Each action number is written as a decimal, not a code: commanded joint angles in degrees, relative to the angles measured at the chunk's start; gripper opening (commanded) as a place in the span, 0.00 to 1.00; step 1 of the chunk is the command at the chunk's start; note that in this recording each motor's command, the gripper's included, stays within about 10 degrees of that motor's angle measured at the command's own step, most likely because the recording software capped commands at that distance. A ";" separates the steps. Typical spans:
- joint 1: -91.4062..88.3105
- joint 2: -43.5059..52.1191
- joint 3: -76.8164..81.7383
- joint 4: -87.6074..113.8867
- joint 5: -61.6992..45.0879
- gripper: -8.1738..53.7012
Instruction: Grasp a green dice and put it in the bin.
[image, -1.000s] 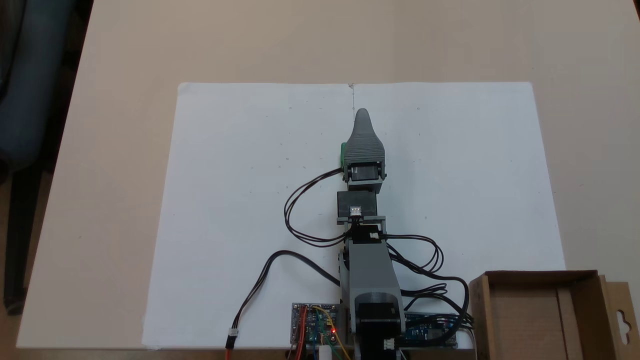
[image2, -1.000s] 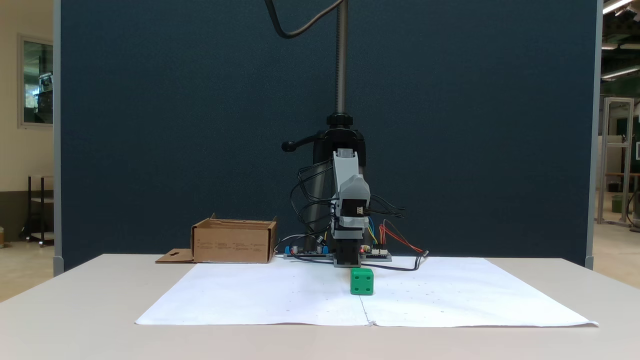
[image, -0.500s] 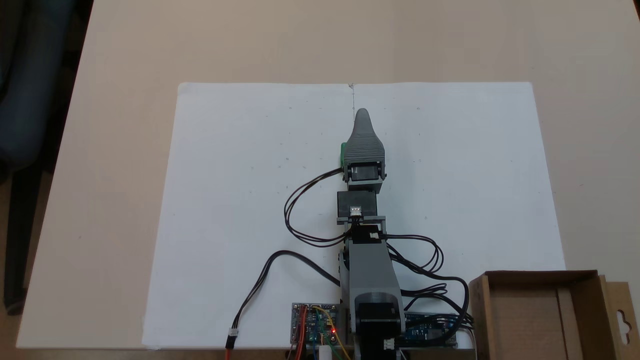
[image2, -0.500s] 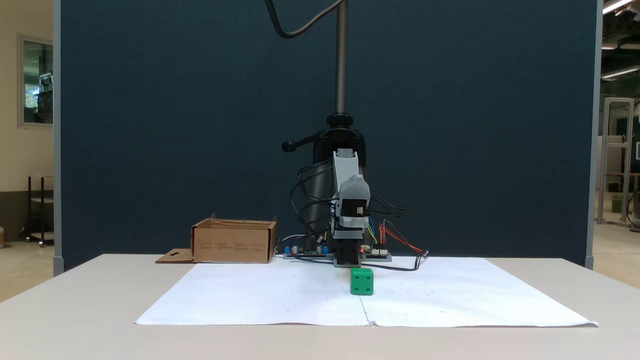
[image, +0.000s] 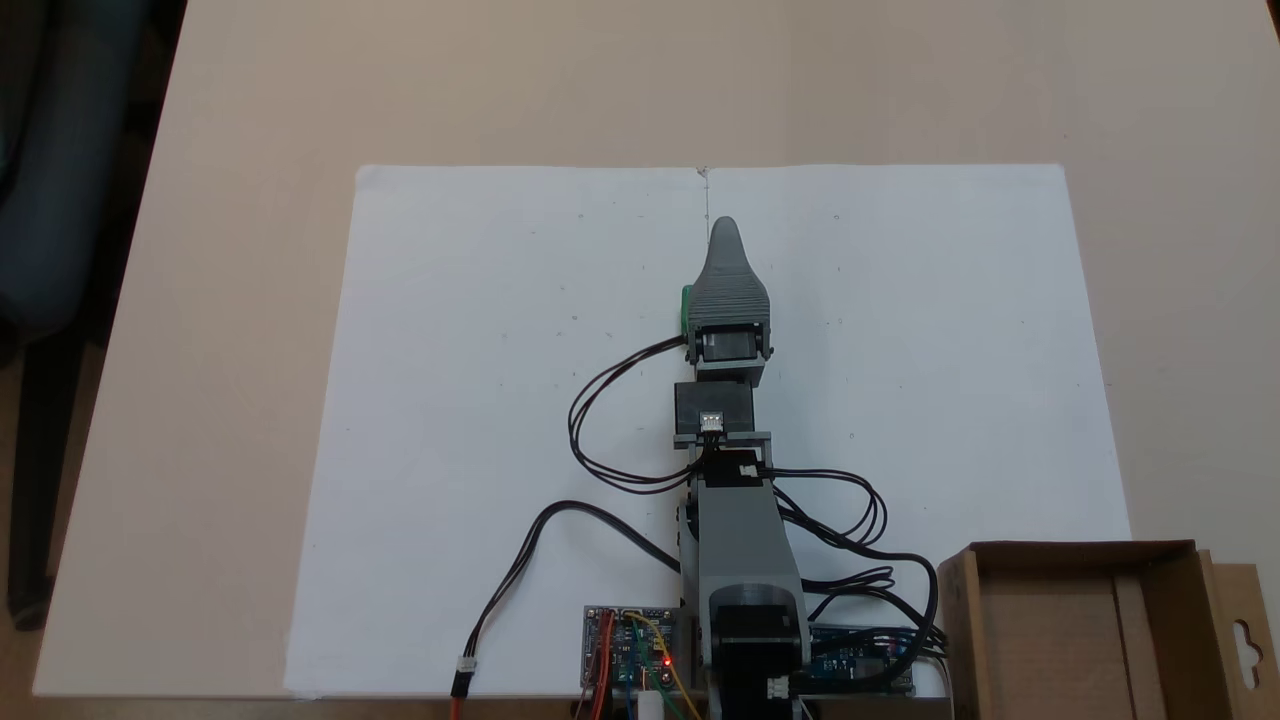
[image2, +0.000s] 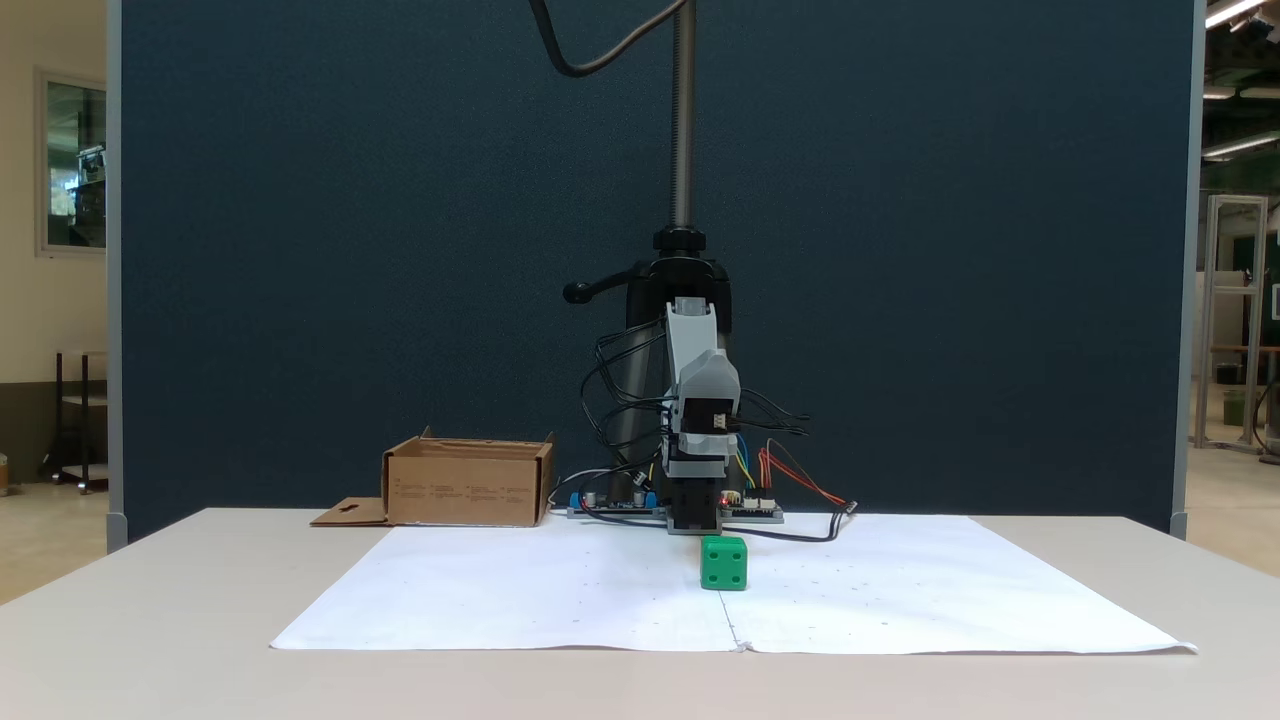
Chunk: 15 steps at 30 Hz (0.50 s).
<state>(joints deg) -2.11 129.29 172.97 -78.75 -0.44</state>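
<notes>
The green dice (image2: 724, 562) rests on the white paper sheet (image2: 560, 590), just in front of the arm's base. From above, only a green sliver of the dice (image: 686, 308) shows at the left edge of the grey gripper (image: 724, 230), which hangs over it pointing away from the base. From the front, the gripper (image2: 708, 385) sits well above the dice and apart from it. Its jaws lie one over the other, so their gap is hidden. The brown cardboard bin (image: 1085, 630) stands beside the base, its flap with the hang-hole (image: 1245, 640) folded outward; it also appears as the bin (image2: 468, 485).
Black cables (image: 600, 420) loop out left of the arm over the paper. Circuit boards (image: 630, 650) with coloured wires lie at the base. A dark blue partition (image2: 300, 250) stands behind the beige table (image: 250, 120), and a chair (image: 50, 200) sits off its edge.
</notes>
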 joint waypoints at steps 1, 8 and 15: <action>0.09 6.33 -5.10 2.90 -4.48 0.82; 0.97 6.33 -20.21 30.04 -4.22 0.82; 1.93 6.42 -33.31 57.20 -3.08 0.82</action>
<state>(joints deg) -0.26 129.38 143.88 -26.54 -0.44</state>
